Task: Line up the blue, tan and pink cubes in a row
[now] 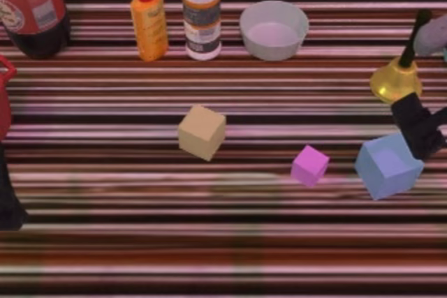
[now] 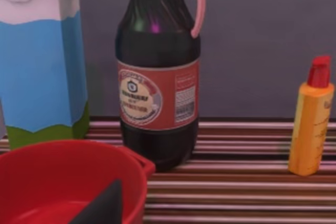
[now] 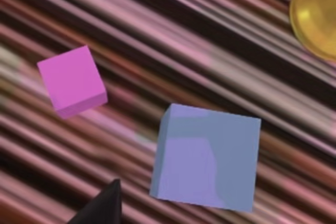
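Cubes sit apart on the striped surface (image 1: 140,193) in the top view: the tan cube (image 1: 202,132) near the middle, the pink cube (image 1: 309,165) to its right and a little nearer the front edge, and the blue cube (image 1: 387,166) further right, close to the right side. My right gripper (image 1: 422,130) hangs at the blue cube's far right corner; I cannot tell from here whether it is open or closed. A gold bell (image 1: 396,80) stands just behind it. Along the back stand a dark sauce bottle (image 1: 33,8), an orange bottle (image 1: 149,19), a white bottle (image 1: 201,12) and a grey bowl (image 1: 274,29). My left arm is parked at the left edge, beside a red pot (image 1: 4,99).

Left wrist view: the red pot (image 2: 68,182) fills the near corner, with the dark sauce bottle (image 2: 157,72), a blue-and-white carton (image 2: 42,56) and the orange bottle (image 2: 312,124) beyond it. Only one dark finger tip shows, so this gripper's state is unclear.

Right wrist view: the blue cube (image 3: 207,156) lies close below the camera, the pink cube (image 3: 71,80) near it but not touching, and the gold bell (image 3: 317,14) at the corner.
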Robot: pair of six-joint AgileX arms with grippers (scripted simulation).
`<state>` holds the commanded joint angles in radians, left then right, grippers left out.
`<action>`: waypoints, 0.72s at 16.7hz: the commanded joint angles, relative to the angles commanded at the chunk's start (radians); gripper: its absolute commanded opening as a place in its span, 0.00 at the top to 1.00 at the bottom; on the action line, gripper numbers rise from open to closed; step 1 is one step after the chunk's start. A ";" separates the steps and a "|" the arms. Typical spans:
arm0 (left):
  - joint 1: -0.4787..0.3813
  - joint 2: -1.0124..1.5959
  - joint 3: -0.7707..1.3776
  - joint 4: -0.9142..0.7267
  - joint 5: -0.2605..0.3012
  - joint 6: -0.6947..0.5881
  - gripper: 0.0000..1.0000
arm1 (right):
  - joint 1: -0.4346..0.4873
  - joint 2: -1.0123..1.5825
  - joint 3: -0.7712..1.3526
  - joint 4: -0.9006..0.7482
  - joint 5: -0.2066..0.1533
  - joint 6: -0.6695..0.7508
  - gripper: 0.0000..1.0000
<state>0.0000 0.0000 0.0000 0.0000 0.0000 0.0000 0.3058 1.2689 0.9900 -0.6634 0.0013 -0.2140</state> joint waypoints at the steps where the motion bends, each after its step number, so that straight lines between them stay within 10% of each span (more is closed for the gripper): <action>1: 0.000 0.000 0.000 0.000 0.000 0.000 0.00 | 0.025 0.111 0.078 -0.056 0.000 -0.017 0.00; 12: 0.000 0.000 0.000 0.000 0.000 0.000 0.00 | 0.212 0.864 0.696 -0.446 0.001 -0.148 0.00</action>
<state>0.0000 0.0000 0.0000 0.0000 0.0000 0.0000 0.5174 2.1326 1.6863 -1.1098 0.0024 -0.3619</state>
